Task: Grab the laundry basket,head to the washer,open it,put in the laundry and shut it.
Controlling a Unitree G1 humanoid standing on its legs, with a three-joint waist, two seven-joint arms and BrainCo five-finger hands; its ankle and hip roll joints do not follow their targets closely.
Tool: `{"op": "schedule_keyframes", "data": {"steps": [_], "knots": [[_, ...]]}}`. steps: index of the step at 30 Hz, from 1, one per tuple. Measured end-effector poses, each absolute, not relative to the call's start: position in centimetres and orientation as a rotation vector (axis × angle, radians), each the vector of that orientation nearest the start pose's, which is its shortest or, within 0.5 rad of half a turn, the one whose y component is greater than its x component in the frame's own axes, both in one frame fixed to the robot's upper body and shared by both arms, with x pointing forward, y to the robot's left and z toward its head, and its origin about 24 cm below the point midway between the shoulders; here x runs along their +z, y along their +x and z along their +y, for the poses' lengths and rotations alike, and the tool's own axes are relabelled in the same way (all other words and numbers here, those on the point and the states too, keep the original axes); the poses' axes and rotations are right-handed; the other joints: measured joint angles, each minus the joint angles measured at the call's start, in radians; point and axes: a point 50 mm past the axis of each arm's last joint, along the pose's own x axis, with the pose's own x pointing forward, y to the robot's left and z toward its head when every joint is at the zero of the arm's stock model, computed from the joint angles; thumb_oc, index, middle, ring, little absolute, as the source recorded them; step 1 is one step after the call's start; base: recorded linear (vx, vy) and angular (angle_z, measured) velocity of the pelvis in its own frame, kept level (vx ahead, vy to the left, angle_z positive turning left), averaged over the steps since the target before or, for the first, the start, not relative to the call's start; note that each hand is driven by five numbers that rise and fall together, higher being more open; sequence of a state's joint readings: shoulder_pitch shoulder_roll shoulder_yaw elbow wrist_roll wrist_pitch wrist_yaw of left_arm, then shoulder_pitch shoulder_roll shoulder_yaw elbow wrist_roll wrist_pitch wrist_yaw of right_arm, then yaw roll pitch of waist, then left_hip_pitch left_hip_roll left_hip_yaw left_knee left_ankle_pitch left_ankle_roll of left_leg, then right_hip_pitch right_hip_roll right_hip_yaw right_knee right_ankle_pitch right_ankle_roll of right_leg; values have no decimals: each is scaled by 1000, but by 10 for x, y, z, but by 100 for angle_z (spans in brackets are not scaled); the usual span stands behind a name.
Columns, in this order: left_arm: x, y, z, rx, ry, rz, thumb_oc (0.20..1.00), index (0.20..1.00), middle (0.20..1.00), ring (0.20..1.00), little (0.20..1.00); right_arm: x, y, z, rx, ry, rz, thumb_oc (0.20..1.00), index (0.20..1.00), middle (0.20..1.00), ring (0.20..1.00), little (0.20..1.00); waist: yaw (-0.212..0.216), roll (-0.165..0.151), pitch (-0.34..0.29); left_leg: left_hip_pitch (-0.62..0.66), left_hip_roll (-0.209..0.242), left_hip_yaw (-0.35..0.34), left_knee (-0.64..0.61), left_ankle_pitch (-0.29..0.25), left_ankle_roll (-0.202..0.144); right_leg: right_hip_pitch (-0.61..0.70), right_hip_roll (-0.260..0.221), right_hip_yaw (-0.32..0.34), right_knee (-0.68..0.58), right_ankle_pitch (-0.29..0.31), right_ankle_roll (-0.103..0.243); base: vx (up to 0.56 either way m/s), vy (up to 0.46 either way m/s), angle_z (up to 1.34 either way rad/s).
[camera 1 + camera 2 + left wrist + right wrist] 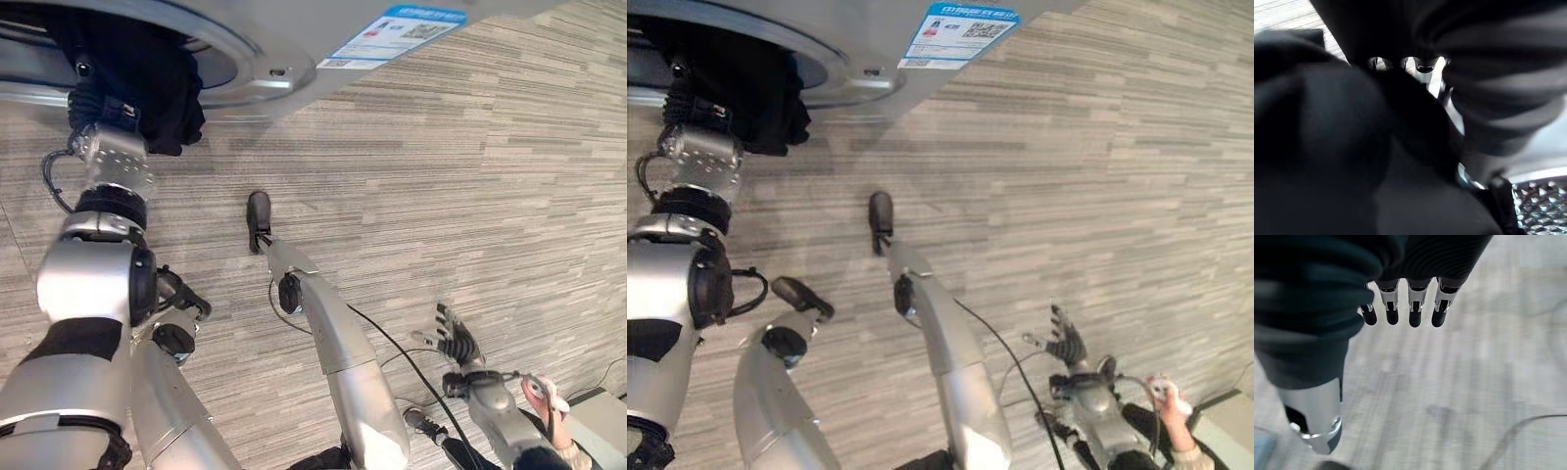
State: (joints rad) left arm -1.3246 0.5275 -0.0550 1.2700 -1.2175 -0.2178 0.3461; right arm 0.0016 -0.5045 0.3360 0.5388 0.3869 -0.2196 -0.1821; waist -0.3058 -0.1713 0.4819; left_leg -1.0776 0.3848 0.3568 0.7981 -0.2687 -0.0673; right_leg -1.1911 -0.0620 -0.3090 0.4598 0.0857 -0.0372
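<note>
Found the left hand point(1422, 66) pushed in among dark laundry point(162, 88) at the mouth of the washer point(265, 59). Saw just a short row of silver fingers between folds of black cloth in the left wrist view, with the ribbed cover close above them. Could not tell whether those fingers were curled on the cloth or lying straight against it. Noted the left arm reaching up to the round opening, its wrist just below the hanging cloth.

Placed the laundry at the washer's opening, partly inside the dark hollow and partly drooping over the lower edge of the silver door ring. Made out a patch of perforated metal drum point(1540, 205) past the cloth in the left wrist view. Spotted a blue and white label point(397, 34) on the washer's front, beside the door ring.

Found the right hand point(456, 341) low at the robot's right side, well apart from the washer, hanging over the floor point(470, 176). Saw its fingers straight and slightly spread, thumb held apart, holding nothing and touching nothing. Confirmed the same in the right wrist view: dark-tipped fingers side by side above bare striped grey carpet.

Noticed a person's hand point(549, 401) just beside the right forearm, closed round a small pink and white object too small to identify.
</note>
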Motion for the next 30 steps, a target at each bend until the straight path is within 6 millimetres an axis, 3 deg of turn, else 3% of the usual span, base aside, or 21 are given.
{"op": "schedule_keyframes", "data": {"steps": [2,4,6,7,9,20,23,28,30], "knots": [[233,414,256,517,-813,-196,200,200,200,200,200,-44,222,-238,-73,-222,364,1000,1000,1000,1000,1000,28,1,1,60,-20,4,-40,17,-8,49,-11,1,-13,-5,-6,-32,41,20],[227,417,247,459,-763,-191,200,200,200,200,200,-44,222,-238,-72,-223,363,1000,1000,1000,1000,1000,45,5,-1,119,-43,12,-86,33,-6,99,-21,1,-33,-5,-6,-30,45,18],[220,419,237,399,-691,-168,200,200,200,200,200,-45,221,-240,-71,-229,372,1000,1000,1000,1000,1000,51,39,-24,157,-67,11,-129,46,-5,140,-30,0,-64,0,1,-24,28,21],[210,420,231,373,-682,-144,200,200,200,200,200,-47,219,-243,-65,-236,389,1000,1000,1000,1000,1000,52,77,-62,171,-80,15,-150,51,-2,151,-38,1,-77,3,4,-25,3,14],[208,421,225,329,-681,-138,200,200,200,200,200,-50,218,-244,-63,-240,406,1000,1000,1000,1000,1000,64,102,-82,212,-100,31,-179,56,-3,178,-49,9,-80,8,2,-32,29,1],[211,423,216,274,-651,-150,200,200,200,200,200,-60,211,-250,-59,-268,466,1000,1000,1000,1000,1000,50,107,-88,266,-151,59,-251,68,13,205,-79,25,-107,15,12,-10,13,3],[224,425,203,225,-661,-177,200,200,200,200,200,-62,208,-255,-81,-269,482,1000,1000,1000,1000,1000,33,108,-84,269,-172,68,-287,80,14,192,-89,30,-114,14,13,10,-12,3],[285,424,179,120,-740,-361,200,200,200,200,200,-60,211,-253,-85,-259,471,1000,1000,1000,1000,1000,16,102,-56,252,-162,63,-290,87,10,170,-77,32,-114,13,15,27,-48,-5],[273,425,188,165,-769,-338,200,200,200,200,200,-56,215,-249,-69,-254,444,1000,1000,1000,1000,1000,7,102,-48,246,-153,64,-279,81,6,157,-68,41,-101,6,11,54,-22,-16]]}}
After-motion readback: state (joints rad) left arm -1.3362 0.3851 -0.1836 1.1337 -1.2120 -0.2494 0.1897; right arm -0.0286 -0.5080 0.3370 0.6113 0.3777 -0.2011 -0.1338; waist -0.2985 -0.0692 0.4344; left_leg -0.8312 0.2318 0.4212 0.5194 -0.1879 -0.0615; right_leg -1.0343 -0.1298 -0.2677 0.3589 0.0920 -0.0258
